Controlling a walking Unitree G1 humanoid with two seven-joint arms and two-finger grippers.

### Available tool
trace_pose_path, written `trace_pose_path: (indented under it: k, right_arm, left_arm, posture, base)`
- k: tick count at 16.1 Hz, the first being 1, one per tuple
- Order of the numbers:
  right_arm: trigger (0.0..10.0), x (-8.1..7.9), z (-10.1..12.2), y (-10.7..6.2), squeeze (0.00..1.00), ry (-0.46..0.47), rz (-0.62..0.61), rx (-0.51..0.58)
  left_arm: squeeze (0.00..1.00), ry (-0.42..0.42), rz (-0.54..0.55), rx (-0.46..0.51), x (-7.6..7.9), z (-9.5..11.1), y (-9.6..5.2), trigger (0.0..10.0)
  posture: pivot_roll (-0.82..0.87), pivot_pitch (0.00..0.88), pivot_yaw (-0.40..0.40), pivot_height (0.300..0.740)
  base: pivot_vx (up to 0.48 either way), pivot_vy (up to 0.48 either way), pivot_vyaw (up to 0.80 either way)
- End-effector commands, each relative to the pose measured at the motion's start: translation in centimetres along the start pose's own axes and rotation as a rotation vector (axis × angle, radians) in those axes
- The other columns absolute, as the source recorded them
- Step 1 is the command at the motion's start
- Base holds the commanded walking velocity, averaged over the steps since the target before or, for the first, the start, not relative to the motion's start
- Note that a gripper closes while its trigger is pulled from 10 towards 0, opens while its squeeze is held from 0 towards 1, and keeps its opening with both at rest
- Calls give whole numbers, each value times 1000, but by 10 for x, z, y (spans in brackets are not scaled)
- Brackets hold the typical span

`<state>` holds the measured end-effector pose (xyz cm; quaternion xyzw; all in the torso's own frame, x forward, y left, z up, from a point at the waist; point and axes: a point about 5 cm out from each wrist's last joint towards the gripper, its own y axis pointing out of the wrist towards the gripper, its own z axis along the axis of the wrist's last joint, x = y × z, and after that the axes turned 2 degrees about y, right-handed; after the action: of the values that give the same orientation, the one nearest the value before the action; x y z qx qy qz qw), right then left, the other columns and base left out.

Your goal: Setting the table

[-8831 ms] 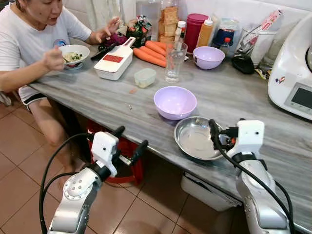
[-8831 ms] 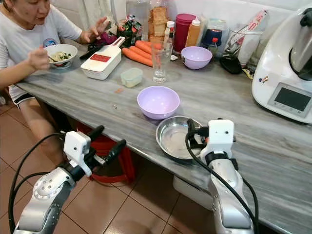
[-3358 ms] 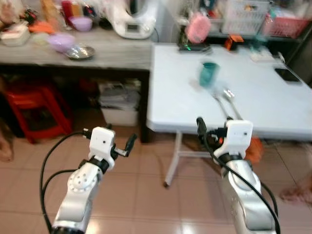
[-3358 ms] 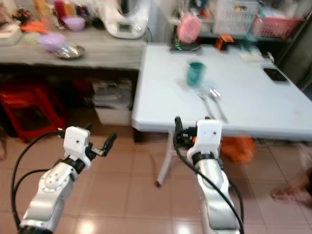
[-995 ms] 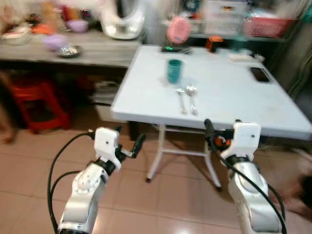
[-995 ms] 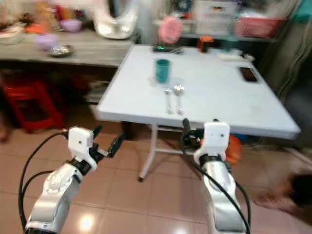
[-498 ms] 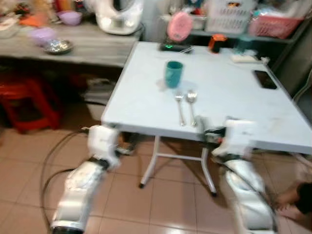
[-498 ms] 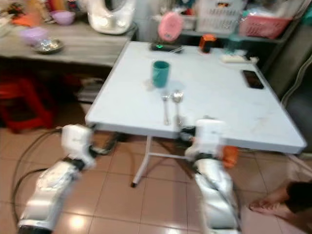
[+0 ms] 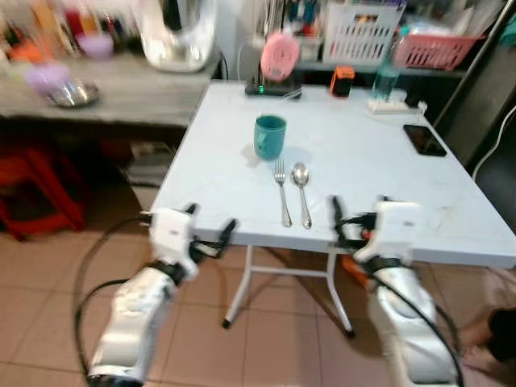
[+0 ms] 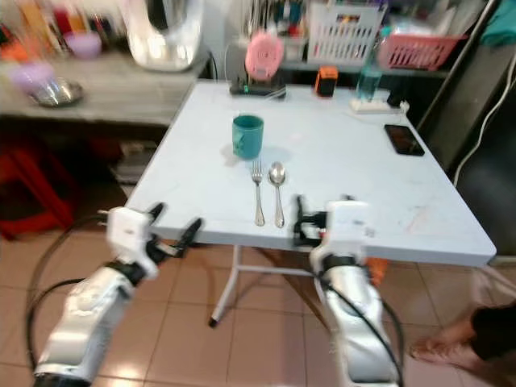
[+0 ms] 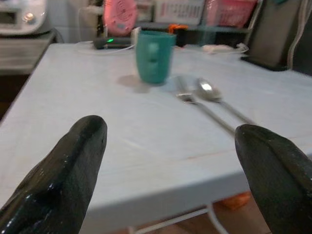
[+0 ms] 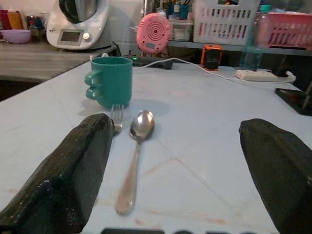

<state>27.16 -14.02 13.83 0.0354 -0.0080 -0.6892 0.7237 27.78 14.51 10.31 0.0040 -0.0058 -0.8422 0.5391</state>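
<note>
On the white table [image 9: 379, 161] — teal mug [image 9: 269, 136], contents seemingly hidden — fork [image 9: 283, 193], spoon [image 9: 302, 192].

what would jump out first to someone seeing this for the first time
A white folding table sits centre frame with a teal mug on it and, just in front of the mug, a fork and spoon lying side by side. Near the table's front edge hang the left gripper and right gripper, both with jaws open and empty. Behind the mug, at the table's far edge, stands a round pink gadget.
</note>
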Motion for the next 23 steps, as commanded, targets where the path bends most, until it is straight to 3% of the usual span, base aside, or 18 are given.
trace_pose_path:
  k: [1,8,11,18,23]
  right_arm:
    - [10000,9,3,0,0,-12,-25,7]
    - [10000,8,4,0,0,-12,-15,13]
    - [10000,8,3,0,0,-9,-14,12]
    - [10000,9,0,0,0,-5,-31,-9]
    - [10000,13,-19,1,0,26,-53,-129]
  left_arm:
    - [0,0,-29,13,8,3,5,10000]
    - [0,3,-27,11,8,3,6,10000]
    - [0,-8,-16,11,8,3,6,10000]
    - [0,35,-126,-7,15,0,4,10000]
    - [0,68,-251,-47,23,-6,-3,10000]
  posture:
    - [-13,26,-32,740]
    - [-17,27,-33,740]
    - [-12,23,-33,740]
    - [-12,23,-33,740]
    - [-16,33,-29,740]
  base:
    - [356,0,0]
    - [346,0,531]
    - [0,0,146]
    - [0,0,0]
    - [0,0,0]
